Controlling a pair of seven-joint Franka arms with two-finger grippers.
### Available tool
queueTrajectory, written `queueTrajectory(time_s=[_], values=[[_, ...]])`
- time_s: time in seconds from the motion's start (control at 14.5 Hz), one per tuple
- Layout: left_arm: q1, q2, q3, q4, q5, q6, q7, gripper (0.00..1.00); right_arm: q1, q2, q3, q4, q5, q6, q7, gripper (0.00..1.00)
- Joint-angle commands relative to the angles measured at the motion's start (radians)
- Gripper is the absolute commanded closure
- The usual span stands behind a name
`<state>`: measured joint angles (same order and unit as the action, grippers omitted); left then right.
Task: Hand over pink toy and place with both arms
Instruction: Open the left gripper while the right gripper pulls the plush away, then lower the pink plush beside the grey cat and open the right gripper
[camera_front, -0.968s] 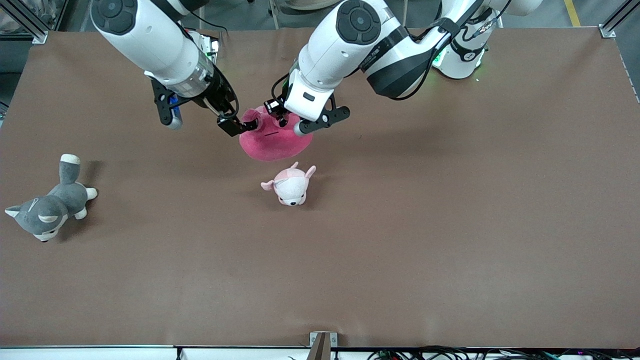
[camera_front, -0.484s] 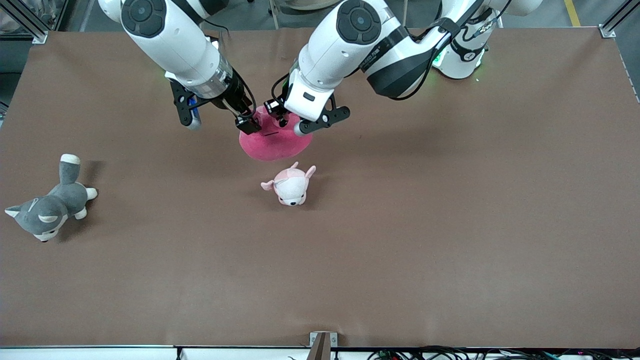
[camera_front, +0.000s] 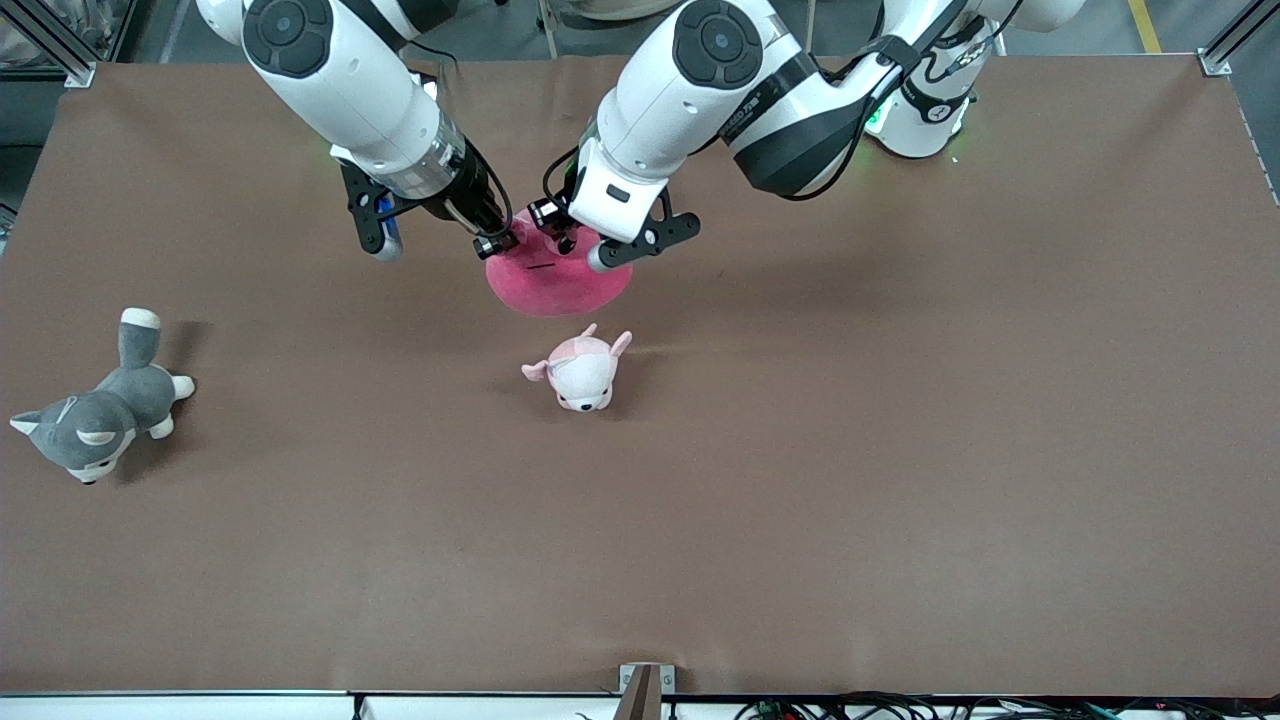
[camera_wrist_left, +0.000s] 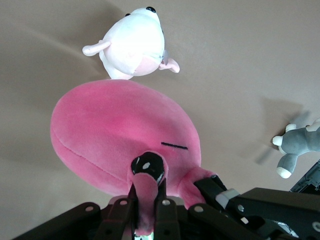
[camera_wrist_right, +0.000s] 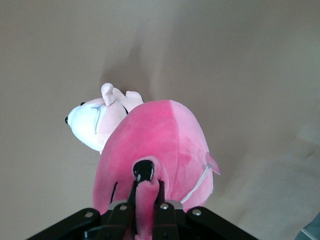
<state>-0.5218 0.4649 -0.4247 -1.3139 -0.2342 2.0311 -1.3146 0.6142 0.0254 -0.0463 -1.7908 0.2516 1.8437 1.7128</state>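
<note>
Pink toy (camera_front: 556, 283): held above the table (camera_front: 900, 450), over a spot farther from the front camera than the small plush (camera_front: 580, 371). Left gripper (camera_front: 566, 238): pinching a fold of it. Right gripper (camera_front: 497, 243): likewise pinching it. Handover mid-way, judged; one release and placing remain.

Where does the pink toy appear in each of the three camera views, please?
Front view: the pink toy, held up between both grippers.
Left wrist view: centre, pinched by the left gripper.
Right wrist view: lower centre, pinched by the right gripper.
Shared landmark: the pale pink-and-white plush.
</note>
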Motion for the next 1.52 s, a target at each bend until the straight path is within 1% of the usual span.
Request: queueTrajectory(time_s=[0.0, 0.07, 0.14, 0.21, 0.28, 0.35, 0.55, 0.62, 0.69, 0.76, 0.9, 0.97, 1.04, 1.18, 1.31, 1.45], values=[[-0.010, 0.011, 0.006, 0.028, 0.001, 0.003, -0.014, 0.86, -0.001, -0.015, -0.007, -0.016, 0.012, 0.006, 0.002, 1.00], [-0.010, 0.011, 0.006, 0.028, 0.001, 0.003, -0.014, 0.86, -0.002, -0.016, -0.012, -0.016, 0.012, 0.002, -0.007, 1.00], [-0.010, 0.011, 0.006, 0.028, 0.001, 0.003, -0.012, 0.80, -0.010, -0.018, -0.015, -0.016, 0.012, -0.003, -0.019, 1.00], [-0.009, 0.009, 0.006, 0.028, 0.001, 0.003, -0.008, 0.48, -0.031, -0.019, -0.015, -0.016, 0.012, -0.023, -0.048, 1.00], [-0.007, 0.008, 0.006, 0.030, 0.001, 0.003, -0.005, 0.12, -0.054, -0.027, -0.015, -0.015, 0.014, -0.049, -0.088, 1.00], [-0.006, 0.002, 0.006, 0.028, 0.001, 0.003, -0.003, 0.00, -0.083, -0.039, -0.015, -0.013, 0.014, -0.078, -0.131, 1.00], [0.006, -0.034, 0.011, 0.028, 0.004, 0.000, -0.005, 0.00, -0.195, -0.048, -0.017, -0.016, 0.014, -0.139, -0.293, 1.00], [0.009, -0.057, 0.032, 0.028, 0.024, -0.011, -0.003, 0.00, -0.242, -0.045, -0.017, -0.025, 0.014, -0.150, -0.365, 1.00], [0.016, -0.095, 0.050, 0.027, 0.059, -0.021, -0.002, 0.00, -0.310, -0.045, -0.017, -0.057, 0.012, -0.146, -0.453, 1.00], [0.029, -0.142, 0.060, 0.024, 0.091, -0.063, 0.004, 0.00, -0.359, -0.044, -0.017, -0.085, 0.012, -0.141, -0.532, 1.00], [0.089, -0.198, 0.063, 0.024, 0.150, -0.208, 0.065, 0.00, -0.437, -0.044, -0.017, -0.146, 0.012, -0.103, -0.663, 1.00], [0.118, -0.227, 0.064, 0.024, 0.165, -0.265, 0.127, 0.00, -0.476, -0.044, -0.017, -0.186, 0.012, -0.074, -0.729, 0.99], [0.168, -0.245, 0.063, 0.024, 0.167, -0.323, 0.203, 0.00, -0.499, -0.044, -0.017, -0.217, 0.012, -0.046, -0.772, 0.99], [0.248, -0.285, 0.066, 0.016, 0.170, -0.426, 0.363, 0.00, -0.525, -0.042, -0.017, -0.286, 0.012, 0.021, -0.820, 0.99], [0.356, -0.325, 0.063, 0.012, 0.171, -0.507, 0.547, 0.00, -0.540, -0.032, -0.017, -0.318, 0.012, 0.067, -0.841, 0.99], [0.463, -0.353, 0.063, 0.010, 0.171, -0.569, 0.734, 0.00, -0.551, 0.022, -0.017, -0.326, 0.014, 0.112, -0.867, 0.98]])
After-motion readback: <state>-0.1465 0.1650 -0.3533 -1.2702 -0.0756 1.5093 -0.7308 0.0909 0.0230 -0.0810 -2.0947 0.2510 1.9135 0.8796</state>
